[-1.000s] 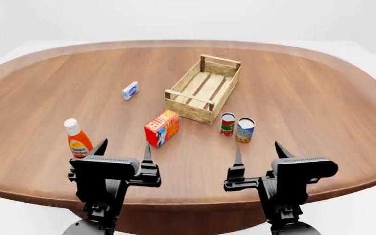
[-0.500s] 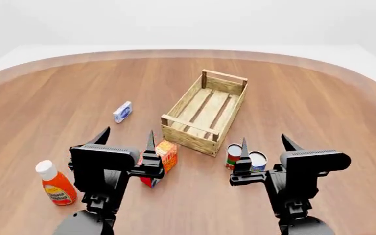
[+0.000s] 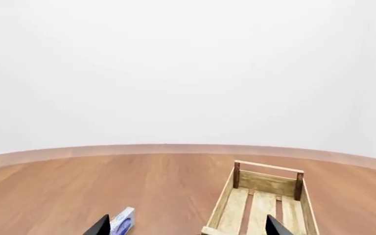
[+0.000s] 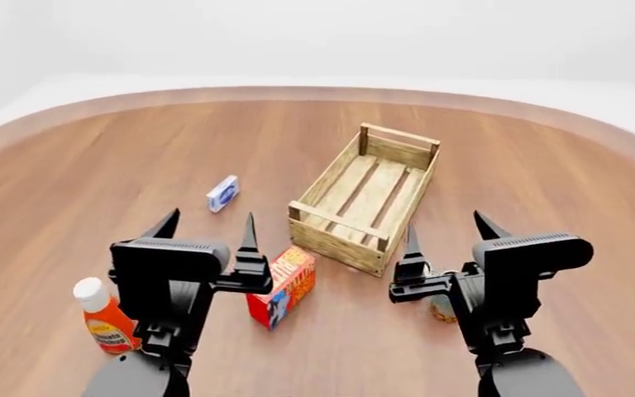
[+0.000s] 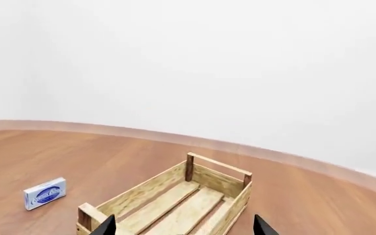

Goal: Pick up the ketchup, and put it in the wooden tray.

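The ketchup (image 4: pixel 102 318), an orange-red bottle with a white cap, stands upright on the table just left of my left arm, at the head view's lower left; neither wrist view shows it. The wooden tray (image 4: pixel 334 240), a pale slatted crate, sits empty at the table's middle, ahead of both grippers (image 3: pixel 268 169) (image 5: pixel 219 166). My left gripper (image 4: pixel 209 222) (image 3: pixel 186 227) is open and holds nothing. My right gripper (image 4: pixel 446 225) (image 5: pixel 184 226) is open too, with nothing between its fingers. Both hang above the table, short of the tray.
A red-orange butter box (image 4: pixel 282 285) stands between my arms, just before the tray's near corner. A small blue-white packet (image 4: pixel 222 193) (image 3: pixel 123 220) (image 5: pixel 45 193) lies left of the tray. A can (image 4: pixel 441 308) is mostly hidden behind my right arm.
The head view has moved in over the table, so everything sits lower in the frame. The ketchup still shows beside my left arm and the cans have slipped behind my right arm. Both grippers stay open.
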